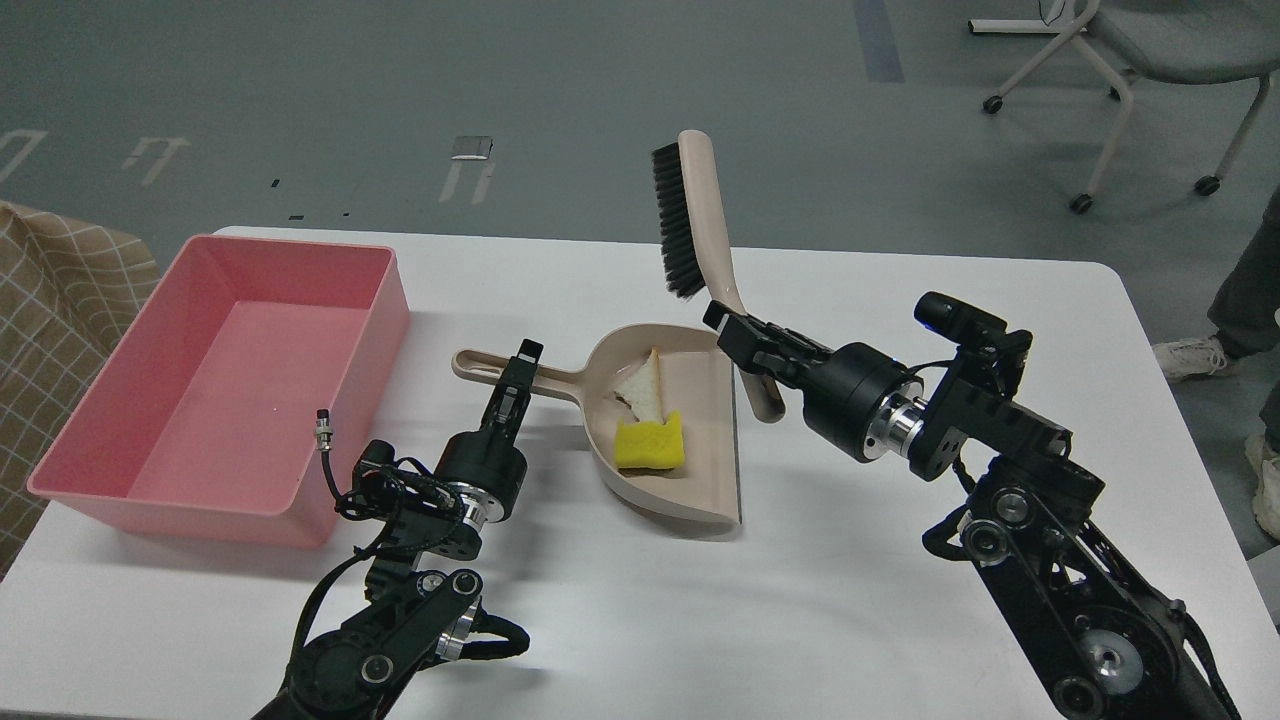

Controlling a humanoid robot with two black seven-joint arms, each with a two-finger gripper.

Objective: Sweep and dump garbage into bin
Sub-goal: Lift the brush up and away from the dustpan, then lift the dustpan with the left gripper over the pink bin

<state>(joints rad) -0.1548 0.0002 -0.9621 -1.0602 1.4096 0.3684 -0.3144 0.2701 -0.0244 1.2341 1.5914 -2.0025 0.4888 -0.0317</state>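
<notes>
White tabletop (700, 620) fills the near part of your view, with both black arms rising from the bottom edge. Your left gripper (520, 372) reaches forward over the dustpan's handle, its fingers closed on that handle. Your right gripper (745, 345) grips the beige brush (700, 215) by its handle, holding it tilted up with the black bristles facing left, clear of the table. Between the two grippers lies the beige dustpan (690, 470), and inside it you have both pieces of garbage: the yellow sponge block (650, 445) nearer you, the bread slice (642, 390) just behind, touching it. To the left, well apart from the dustpan, sits the pink bin (360, 330). Beyond the table, a wheeled chair (1130, 60) stands on grey floor.
</notes>
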